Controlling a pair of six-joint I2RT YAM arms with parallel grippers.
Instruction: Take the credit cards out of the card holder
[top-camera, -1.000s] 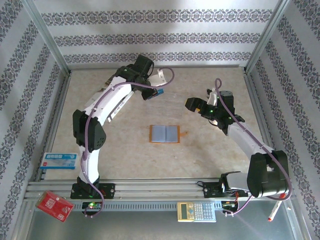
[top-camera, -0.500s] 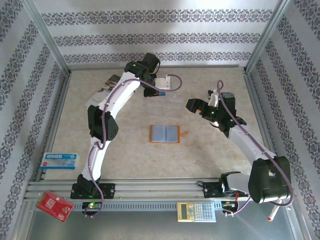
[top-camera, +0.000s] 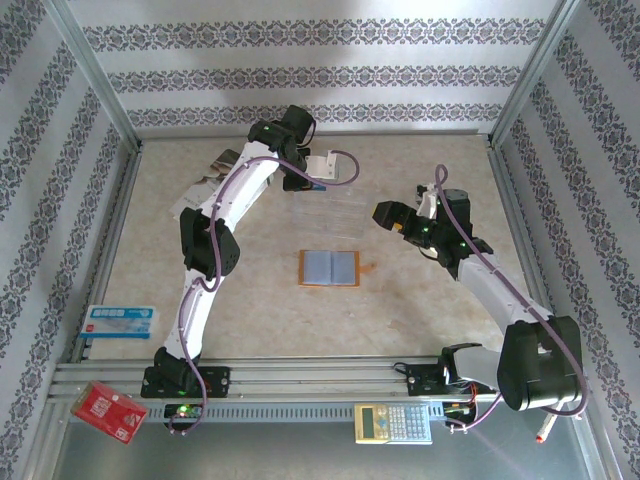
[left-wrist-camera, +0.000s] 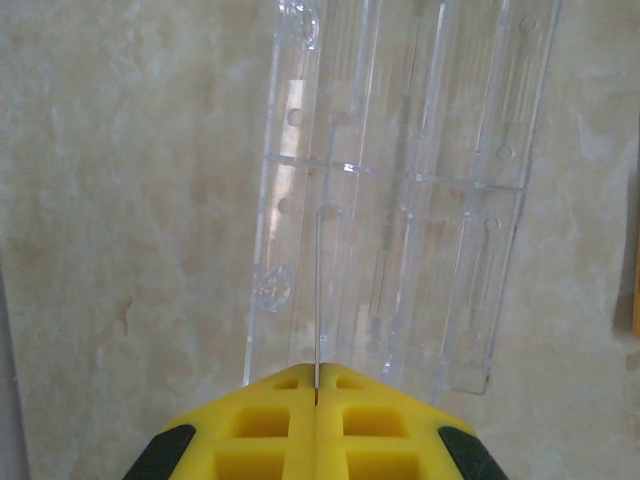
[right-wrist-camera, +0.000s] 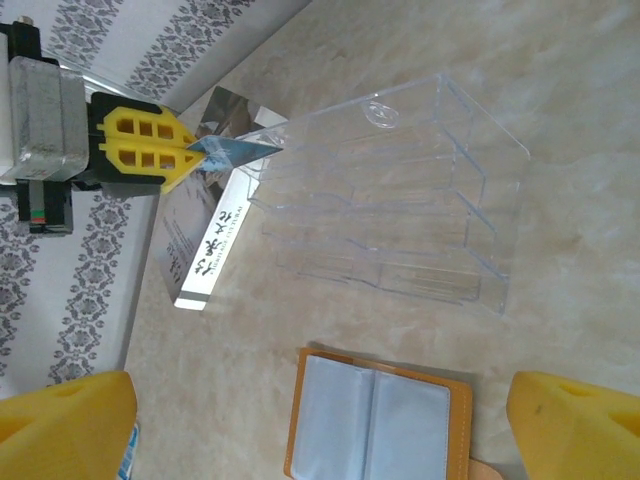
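Note:
The card holder (top-camera: 328, 268), an orange bifold, lies open and flat mid-table, its blue-grey plastic pockets (right-wrist-camera: 375, 420) facing up. My left gripper (top-camera: 306, 182) is over the far side of the table, shut on a blue credit card (right-wrist-camera: 235, 150). In the left wrist view that card (left-wrist-camera: 316, 300) is seen edge-on, sticking out from the pressed yellow fingertips of the left gripper (left-wrist-camera: 315, 378) above a clear acrylic rack (left-wrist-camera: 400, 200). My right gripper (top-camera: 385, 213) hovers open to the right of the rack. Its yellow fingers (right-wrist-camera: 60, 425) stand wide apart off to the back right of the card holder, holding nothing.
The clear rack (right-wrist-camera: 390, 200) lies between the card holder and a white glossy booklet (right-wrist-camera: 200, 240). A white-and-blue box (top-camera: 118, 321), a red packet (top-camera: 110, 412), a calculator (top-camera: 392, 423) and a pen (top-camera: 545, 430) lie along the near rail. Metal frame posts border the table.
The left arm's elbow has swung right and up while its gripper keeps the blue card near the same spot over the rack. The right gripper has shifted slightly toward the card holder.

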